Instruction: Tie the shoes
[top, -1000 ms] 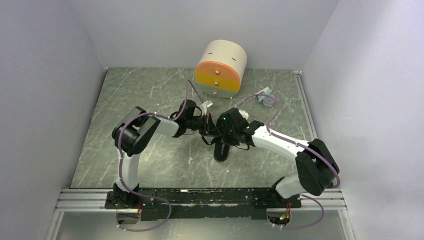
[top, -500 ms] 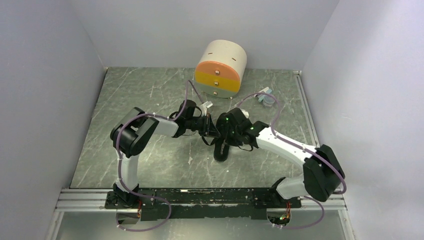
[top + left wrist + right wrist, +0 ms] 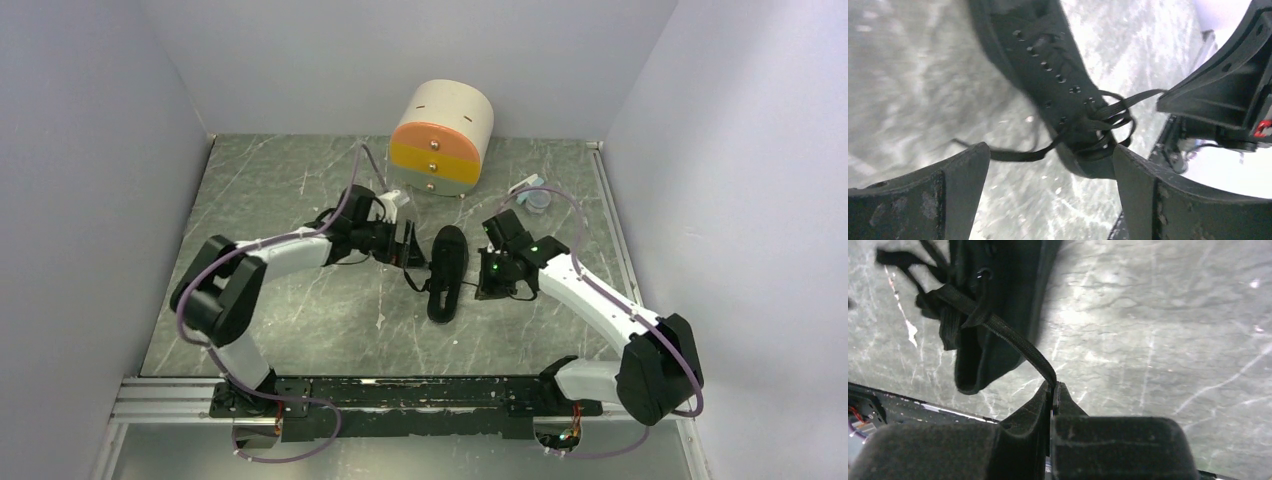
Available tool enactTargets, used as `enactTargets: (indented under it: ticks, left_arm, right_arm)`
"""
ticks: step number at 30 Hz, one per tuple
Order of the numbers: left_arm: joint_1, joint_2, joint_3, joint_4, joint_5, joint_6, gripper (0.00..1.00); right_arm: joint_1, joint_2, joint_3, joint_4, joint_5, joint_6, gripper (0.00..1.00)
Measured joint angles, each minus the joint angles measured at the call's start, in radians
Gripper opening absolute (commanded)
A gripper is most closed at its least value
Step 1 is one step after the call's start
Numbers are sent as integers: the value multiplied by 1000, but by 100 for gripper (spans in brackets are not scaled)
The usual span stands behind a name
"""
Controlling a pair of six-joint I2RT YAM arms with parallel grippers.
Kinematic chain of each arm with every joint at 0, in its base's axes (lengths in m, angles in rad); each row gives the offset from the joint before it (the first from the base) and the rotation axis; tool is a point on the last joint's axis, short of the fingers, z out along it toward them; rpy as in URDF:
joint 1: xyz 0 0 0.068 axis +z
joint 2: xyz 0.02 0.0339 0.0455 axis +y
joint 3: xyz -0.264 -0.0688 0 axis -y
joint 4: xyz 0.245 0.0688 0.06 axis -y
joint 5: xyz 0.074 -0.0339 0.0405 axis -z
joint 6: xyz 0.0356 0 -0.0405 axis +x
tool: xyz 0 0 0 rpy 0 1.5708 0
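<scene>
Shoe sits near the middle of the surface in the top view. It lies lengthwise roughly 12 to 6, and the round drawer box is well behind it at 12. Left claw hangs just off the shoe's 9 o'clock side and right claw off its 3 o'clock side. My read is that the arms flank it so each can pull a lace outward and cinch the knot.

Left wrist view: this claw is spread about as wide as it goes. Its fingers frame the eyelet end of the shoe with nothing gripped between them. A loose lace end trails over the surface across the gap and touches neither finger, as far as I can tell. There's a bundle of loops at the top eyelets. One lace strand runs off toward 2 o'clock, to the other arm's claw. It looks like a half-formed knot rather than a finished bow, but it's blurry.

Right wrist view: this claw is clamped fully together, pinching the tip of that lace strand right at its fingertips. The strand runs taut toward 10 o'clock into the bundle of loops on the shoe. I'd guess it's held there for tension on the knot, which leaves the left one free to grab the loose end. The pinch is right at the tip, so a harder tug could slip it.
</scene>
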Motion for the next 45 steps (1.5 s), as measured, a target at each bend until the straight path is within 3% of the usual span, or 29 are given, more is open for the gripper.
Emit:
enactTargets:
  ticks: [5,8,14,18,24,27,28,30,32,39,45]
  left_arm:
    - [16,-149,-42,-108,-184,163,71]
    - [-26,-151,-43,-153,-240,289,60]
    - [-95,-40,-43,-167,-206,486,65]
    - [-106,5,-48,-138,-177,539,65]
    - [-140,68,-28,-37,-137,552,62]
    - [-146,91,-19,0,-125,551,55]
    - [-146,96,-17,8,-125,550,47]
    - [-146,98,-18,18,-130,546,17]
    - [-147,98,-28,16,-156,540,5]
    - [-152,-3,-65,-125,-354,462,5]
    - [-152,-231,-118,-351,-543,305,5]
  right_arm:
    - [-68,-23,0,-26,-4,-61,0]
    - [-77,-23,0,-26,-17,-84,0]
    - [-79,-17,0,-17,-44,-101,0]
    - [-80,-4,0,-10,-51,-106,0]
    - [-81,2,17,-6,-61,-106,0]
    - [-81,2,21,-6,-66,-105,0]
    - [-81,2,21,-6,-66,-105,0]
    - [-81,2,22,-7,-67,-105,0]
    - [-81,1,23,-10,-67,-103,0]
    - [-82,-31,64,-95,-35,-59,0]
    - [-83,-95,173,-249,116,33,0]
